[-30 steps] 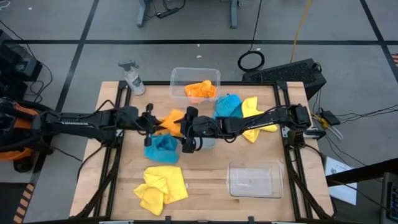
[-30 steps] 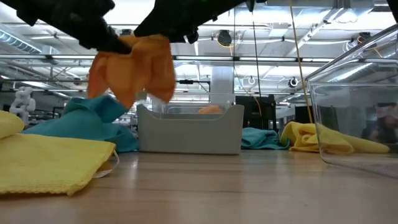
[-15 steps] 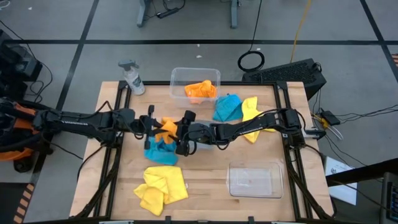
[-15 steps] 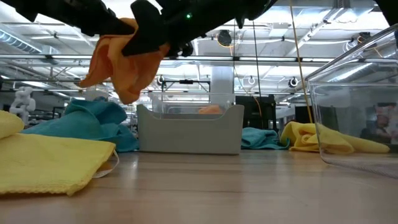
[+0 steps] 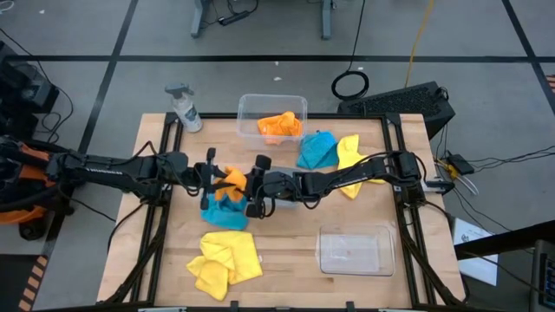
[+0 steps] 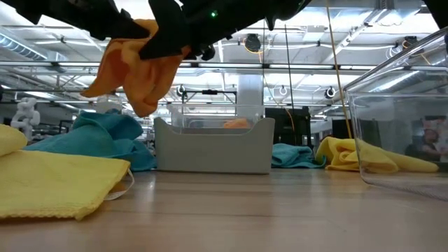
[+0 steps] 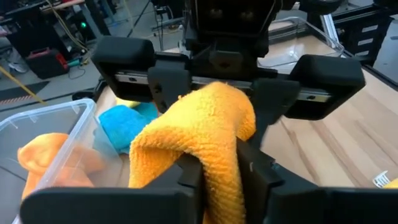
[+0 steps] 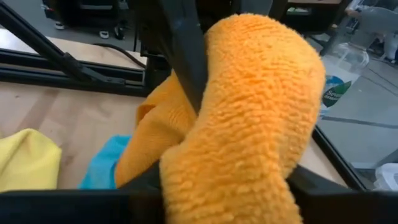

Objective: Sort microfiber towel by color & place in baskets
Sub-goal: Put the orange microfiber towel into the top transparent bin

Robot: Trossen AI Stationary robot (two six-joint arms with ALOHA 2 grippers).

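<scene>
Room: an open workshop with a grey floor marked by dark lines, cables and a black box-like case lying beyond the table's far right corner.
Table: a light wooden table [image 5: 286,251] framed by black rails stood under both arms.
Left arm: it reached in from the left, its left gripper [image 5: 214,176] raised above the table's middle, fingers pinched on the orange towel [image 5: 232,179].
Right arm: it stretched in from the right, its right gripper [image 5: 257,184] meeting the left one head-on, fingers closed around the same orange cloth, as both wrist views showed.
Large basket, near right: a clear plastic tub [image 5: 355,250] sat at the near right of the table.
Far basket: a clear tub [image 5: 270,117] at the far edge held the second orange towel [image 5: 279,126].
Small basket: a greyish tub [image 6: 213,145] stood near the middle, mostly hidden under the right arm from above.
Yellow towel, near left: a yellow towel [image 5: 225,263] lay spread at the near left.
Turquoise towel, middle: a turquoise towel [image 5: 224,209] lay rumpled on the wood just below the two grippers.
Far right pair: another turquoise towel [image 5: 317,149] lay touching a second yellow towel [image 5: 349,152], partly under the right arm.
Spray bottle: a grey-white spray bottle [image 5: 185,107] stood at the far left corner.
</scene>
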